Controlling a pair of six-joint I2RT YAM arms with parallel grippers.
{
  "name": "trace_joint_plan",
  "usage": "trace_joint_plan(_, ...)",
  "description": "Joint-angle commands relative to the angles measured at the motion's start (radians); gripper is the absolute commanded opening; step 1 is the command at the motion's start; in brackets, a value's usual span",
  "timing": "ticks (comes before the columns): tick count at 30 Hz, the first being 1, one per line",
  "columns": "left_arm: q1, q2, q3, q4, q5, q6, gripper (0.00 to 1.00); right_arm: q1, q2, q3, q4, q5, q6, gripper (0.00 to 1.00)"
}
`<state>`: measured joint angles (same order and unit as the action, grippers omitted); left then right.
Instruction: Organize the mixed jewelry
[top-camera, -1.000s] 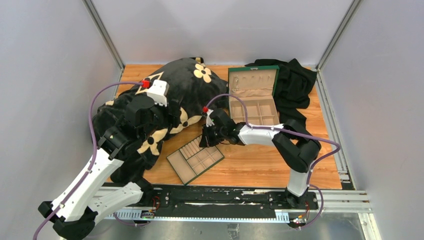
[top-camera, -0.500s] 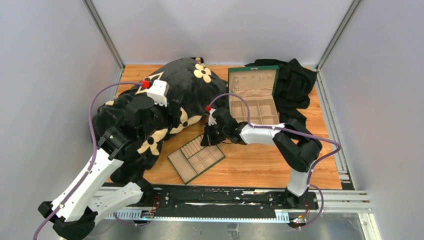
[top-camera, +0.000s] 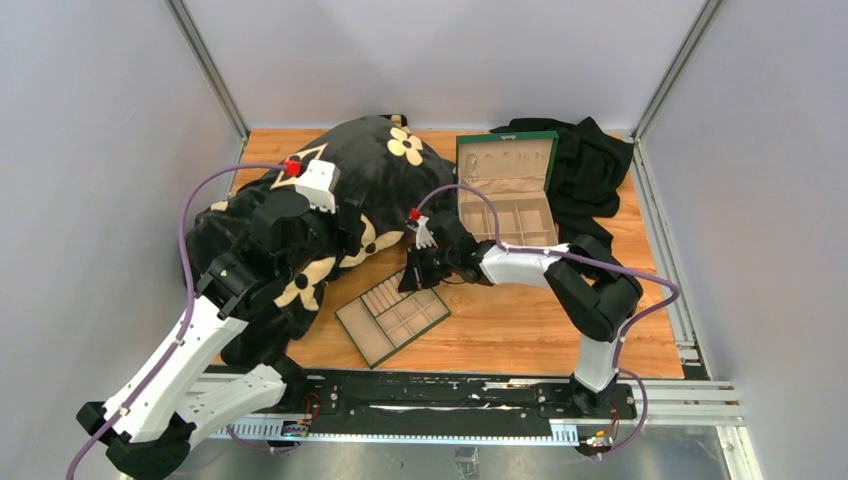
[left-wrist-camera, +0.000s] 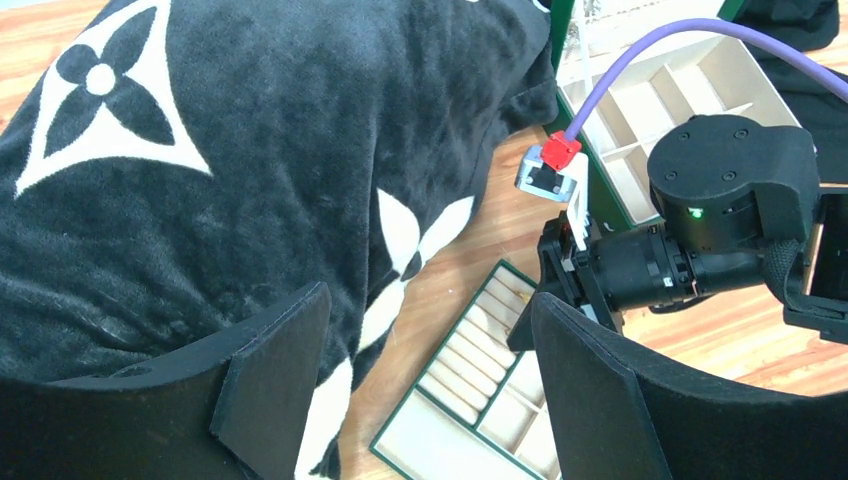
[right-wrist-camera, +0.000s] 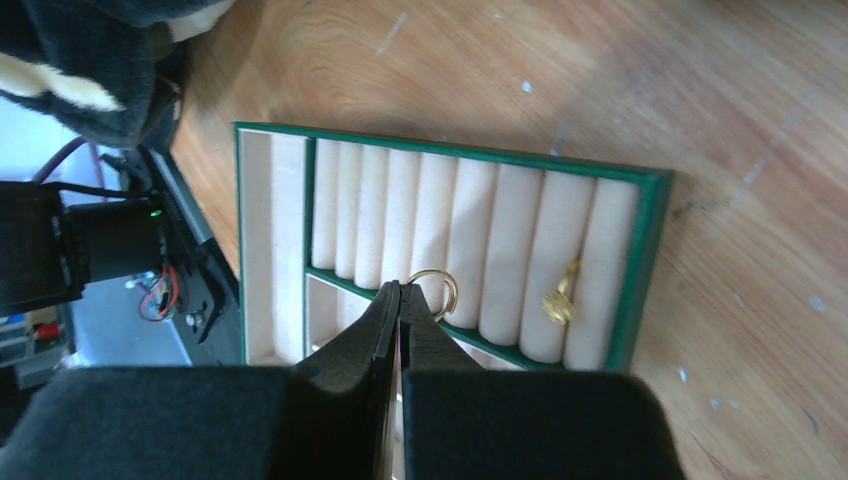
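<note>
While the right gripper (right-wrist-camera: 400, 292) has its jaws pressed tight together, it pinches the left edge of a thin gold ring (right-wrist-camera: 455, 293) right at its tips. The ring sticks out to the right of the jaws. It is over the soft beige rolls of the flat green tray (right-wrist-camera: 650, 260), near where the rolls meet the green bar across the tray. Whether the ring touches a roll cannot be told.

A small gold piece (right-wrist-camera: 560, 298) sits farther out to the right of the jaws, tucked between the last two rolls, near the tray's edge. It is apart from the ring.

From above, the right gripper (top-camera: 415, 275) is low over the far end of the tray (top-camera: 392, 318), which lies on the wooden table (top-camera: 500, 330). The open green box (top-camera: 505, 195) with its beige lining is behind that gripper, and a black cloth (top-camera: 590, 165) lies beyond the box.

The left gripper (left-wrist-camera: 430, 400) has its jaws wide apart and holds nothing. A fluffy black blanket with cream flowers (left-wrist-camera: 250, 150) lies under and ahead of its left jaw. The tray (left-wrist-camera: 480, 410) shows in the gap between the jaws, and the right arm's wrist is just past the right jaw.
</note>
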<state>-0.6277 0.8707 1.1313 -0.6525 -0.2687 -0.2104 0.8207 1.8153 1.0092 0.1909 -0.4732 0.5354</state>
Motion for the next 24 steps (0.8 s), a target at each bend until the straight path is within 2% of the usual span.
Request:
trace_joint_plan(1, 0.005, 0.005, -0.007, 0.022, 0.012, 0.002, 0.78, -0.018, 0.049, 0.047, 0.039, -0.139, 0.001, 0.0)
trace_joint_plan(24, 0.005, 0.02, -0.002, 0.027, 0.011, 0.008, 0.78, -0.081, 0.095, 0.047, 0.068, -0.246, 0.019, 0.0)
